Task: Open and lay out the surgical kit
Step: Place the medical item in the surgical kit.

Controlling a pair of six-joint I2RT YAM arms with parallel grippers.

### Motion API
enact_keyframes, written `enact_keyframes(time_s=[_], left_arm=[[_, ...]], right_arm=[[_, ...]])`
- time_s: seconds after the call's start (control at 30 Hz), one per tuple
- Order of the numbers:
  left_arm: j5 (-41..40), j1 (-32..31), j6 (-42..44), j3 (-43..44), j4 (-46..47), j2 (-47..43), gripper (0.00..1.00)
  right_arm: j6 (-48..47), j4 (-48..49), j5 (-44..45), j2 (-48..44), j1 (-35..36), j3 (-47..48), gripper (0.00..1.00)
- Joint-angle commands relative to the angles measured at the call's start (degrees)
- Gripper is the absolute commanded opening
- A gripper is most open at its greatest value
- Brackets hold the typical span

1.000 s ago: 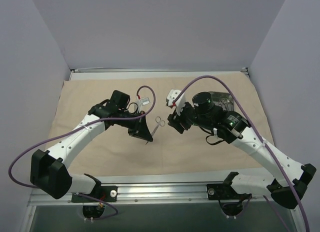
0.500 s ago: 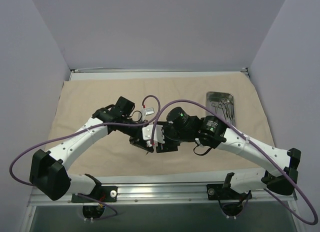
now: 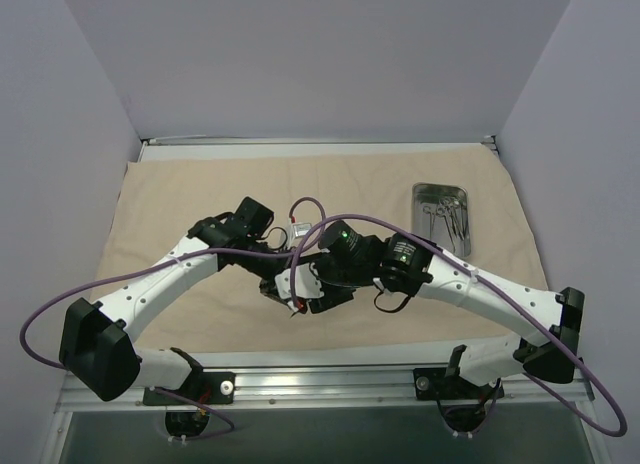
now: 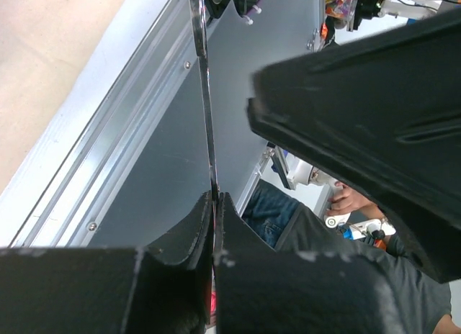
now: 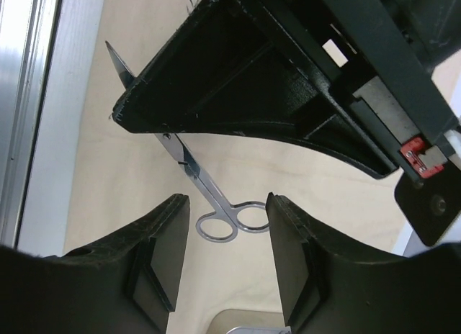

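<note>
Beige cloth wrap [image 3: 180, 194] is opened flat, covering the worktop nearly from left edge to right edge and back to the far edge. The aluminium rail [image 5: 29, 96] runs along the near edge.

Left arm [image 3: 170, 274] reaches from the near-left corner in to mid-worktop. Right arm [image 3: 480, 294] reaches from the near-right corner to the same spot, and the wrists are crowded together there, toward the near edge. Purple cables [image 3: 60, 304] loop off both arms.

Steel tray [image 3: 422, 196] sits on the cloth toward the far right corner, right beside the right arm. It has thin silver instruments [image 3: 448, 219] lying inside, too small to tell which is which.

Left gripper [image 4: 215, 204]: fingers pressed together, pinching the scissors [image 5: 205, 186] by the blades. The blade tip [image 5: 114, 57] sticks out one side of the fingers toward the rail, and the shank and ring handles [image 5: 216, 227] stick out the other. The scissors are closed and sit over the cloth at mid-worktop, near side. They do not touch the cloth.

Right gripper [image 5: 229, 204]: fingers spread, one on each side of the ring handles. The rings sit in the gap, close to the pads [image 5: 155, 265] with no contact visible. It grips nothing.
</note>
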Motion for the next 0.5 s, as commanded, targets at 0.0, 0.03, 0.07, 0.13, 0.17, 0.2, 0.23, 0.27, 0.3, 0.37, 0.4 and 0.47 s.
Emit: enact_keyframes(time_s=[0.0, 0.03, 0.07, 0.13, 0.17, 0.2, 0.23, 0.27, 0.3, 0.37, 0.4, 0.47], left_arm=[[3.3, -0.5, 1.5, 0.9, 0.4, -1.7, 0.02], [3.7, -0.6, 1.5, 0.9, 0.8, -1.8, 0.02], [3.6, -0.5, 1.5, 0.9, 0.7, -1.9, 0.02], [3.6, -0.5, 1.7, 1.0, 0.5, -1.8, 0.02], [3.9, -0.5, 1.9, 1.1, 0.4, -1.7, 0.02], [3.8, -0.5, 1.9, 1.1, 0.3, -1.6, 0.02], [3.9, -0.5, 1.9, 1.2, 0.4, -1.6, 0.02], [3.9, -0.5, 1.9, 1.2, 0.4, -1.6, 0.02], [3.9, -0.5, 2.0, 1.3, 0.4, -1.6, 0.02], [3.8, -0.5, 2.1, 1.3, 0.2, -1.6, 0.02], [3.9, -0.6, 2.2, 1.2, 0.2, -1.5, 0.02], [3.8, -0.5, 2.0, 1.4, 0.2, -1.4, 0.02]], right_arm=[[-3.6, -2.6, 0.5, 1.9, 0.3, 1.4, 0.47], [-3.8, -2.7, 0.0, 2.3, 0.3, 1.6, 0.47], [-4.0, -2.8, -0.3, 2.5, 0.3, 1.6, 0.46], [-4.6, -2.9, -0.6, 2.8, 0.3, 1.3, 0.45], [-4.9, -3.0, -1.0, 3.1, 0.3, 1.2, 0.45], [-5.2, -3.0, -1.0, 3.1, 0.3, 0.9, 0.45], [-5.4, -3.1, -1.2, 3.1, 0.3, 0.8, 0.43], [-5.5, -3.1, -1.3, 3.4, 0.3, 0.6, 0.41], [-5.5, -3.0, -1.3, 3.4, 0.3, 0.4, 0.39], [-5.6, -2.8, -1.2, 3.3, 0.3, 0.2, 0.26], [-5.5, -2.7, -0.9, 3.3, 0.3, 0.1, 0.21], [-5.0, -1.7, -0.5, 2.9, 0.3, -0.6, 0.12]])
